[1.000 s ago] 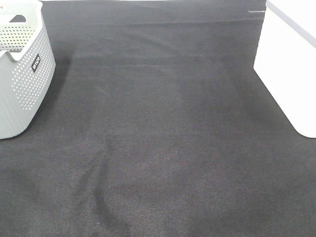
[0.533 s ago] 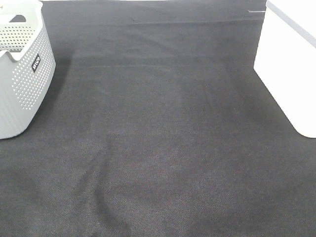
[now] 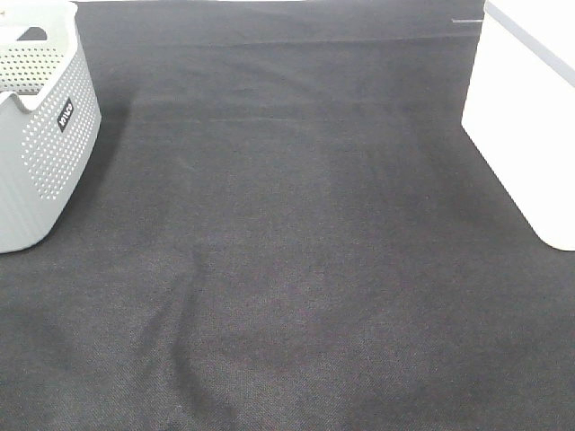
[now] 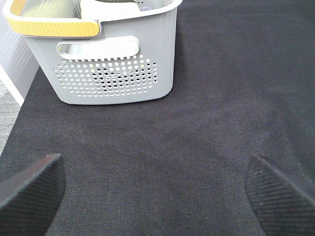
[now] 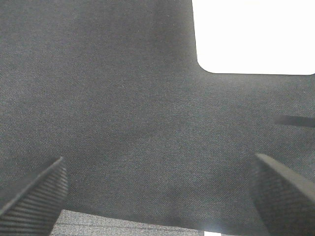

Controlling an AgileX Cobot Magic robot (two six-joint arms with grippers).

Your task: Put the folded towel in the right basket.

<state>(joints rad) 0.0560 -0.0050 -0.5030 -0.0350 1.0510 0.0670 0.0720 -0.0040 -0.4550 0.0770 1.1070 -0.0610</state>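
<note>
The right basket (image 3: 530, 135) is plain white and stands at the right edge of the black cloth; it also shows in the right wrist view (image 5: 251, 34). A grey perforated basket (image 3: 45, 153) stands at the left and shows in the left wrist view (image 4: 113, 64) with a yellow handle. A pale folded thing (image 4: 109, 7) lies inside it; I cannot tell whether it is the towel. My left gripper (image 4: 155, 191) is open and empty, short of the grey basket. My right gripper (image 5: 160, 194) is open and empty, short of the white basket. Neither arm shows in the exterior high view.
A black cloth (image 3: 296, 233) covers the table, with a soft wrinkle (image 3: 184, 305) near the front left. The cloth's edge and a grey floor show in the left wrist view (image 4: 10, 108) and in the right wrist view (image 5: 118, 226).
</note>
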